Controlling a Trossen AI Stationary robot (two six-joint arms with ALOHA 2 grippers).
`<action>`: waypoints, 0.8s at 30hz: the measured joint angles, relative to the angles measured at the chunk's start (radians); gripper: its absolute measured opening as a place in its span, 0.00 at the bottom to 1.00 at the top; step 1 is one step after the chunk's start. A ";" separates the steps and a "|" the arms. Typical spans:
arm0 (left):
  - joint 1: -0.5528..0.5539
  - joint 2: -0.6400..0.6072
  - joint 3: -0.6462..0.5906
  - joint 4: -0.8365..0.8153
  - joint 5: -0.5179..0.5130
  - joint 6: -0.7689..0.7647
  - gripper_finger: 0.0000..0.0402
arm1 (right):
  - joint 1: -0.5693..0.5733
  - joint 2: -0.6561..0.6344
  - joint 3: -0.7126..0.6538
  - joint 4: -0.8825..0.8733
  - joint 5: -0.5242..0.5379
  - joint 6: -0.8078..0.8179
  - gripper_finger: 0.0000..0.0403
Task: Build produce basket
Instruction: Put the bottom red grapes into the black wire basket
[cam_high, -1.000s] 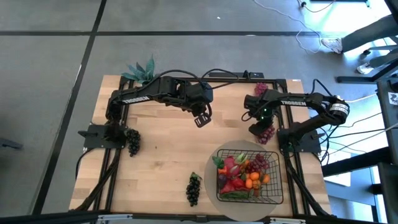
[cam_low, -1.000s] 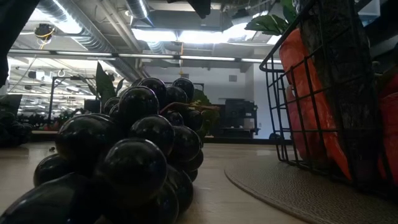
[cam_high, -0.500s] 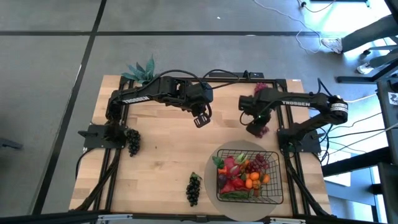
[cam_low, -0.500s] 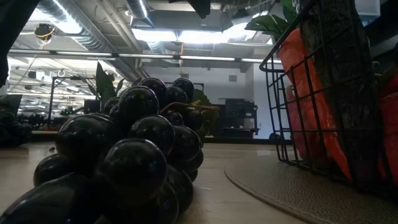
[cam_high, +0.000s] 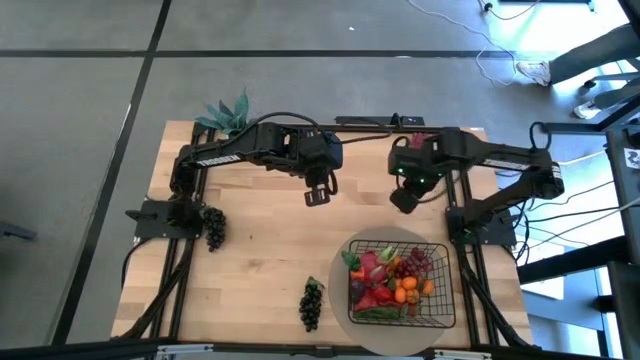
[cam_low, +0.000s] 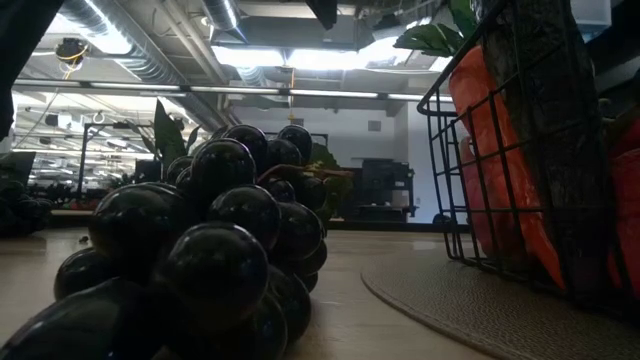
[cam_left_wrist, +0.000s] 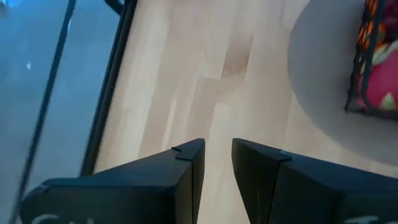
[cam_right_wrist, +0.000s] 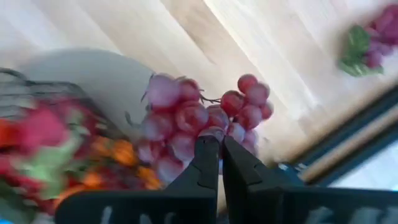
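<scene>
right claw (cam_right_wrist: 219, 163) pinched on a red grape bunch (cam_right_wrist: 199, 118), lifted above the bench beyond the basket (cam_high: 400, 284). left claw (cam_left_wrist: 217, 171), slightly parted and empty, farther from the basket, over bare bench (cam_high: 260, 250).

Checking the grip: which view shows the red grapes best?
The right wrist view: the red grapes hang at the right gripper, shut on their stem. The high view hides them under that arm; the low and left wrist views miss them.

A bunch of dark grapes (cam_low: 200, 255) fills the foreground — beside it the basket (cam_low: 500, 170) stands on a round mat (cam_low: 470, 305).
</scene>
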 joint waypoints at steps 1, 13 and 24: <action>0.000 0.000 0.000 0.000 0.000 0.027 0.17 | 0.022 -0.004 0.022 0.007 0.000 0.026 0.00; -0.017 -0.045 -0.002 0.003 0.062 0.152 0.17 | 0.323 -0.040 0.215 0.003 -0.003 0.286 0.00; -0.142 -0.144 0.003 0.042 0.062 0.110 0.17 | 0.602 -0.044 0.276 0.008 -0.084 0.432 0.00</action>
